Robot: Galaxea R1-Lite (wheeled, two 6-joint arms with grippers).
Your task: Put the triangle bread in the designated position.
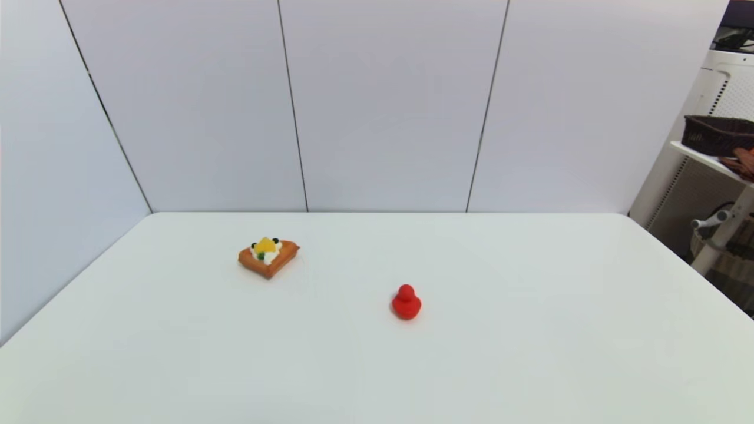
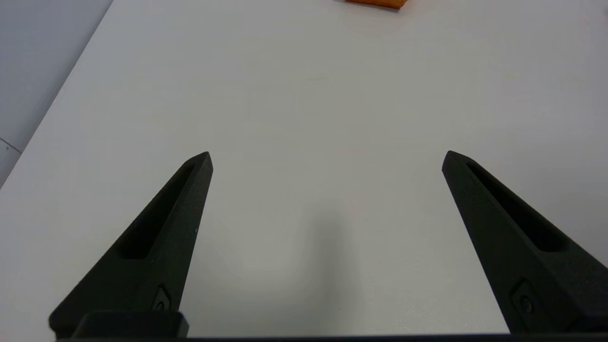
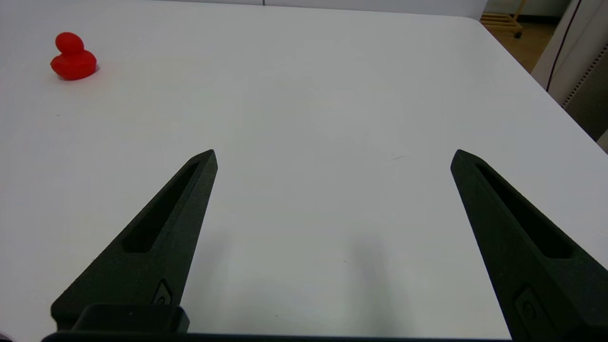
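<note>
Triangle bread (image 2: 375, 3) cropped; left gripper (image 2: 327, 159) jaws apart.

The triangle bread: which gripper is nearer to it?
Left. The left gripper, open, has the triangle bread just ahead. The right gripper, open, faces only the red duck.

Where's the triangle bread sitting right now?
In the head view the triangle bread lies on the white table, on the robot's left and farther back than the red duck, apart from it and held by neither gripper.
</note>
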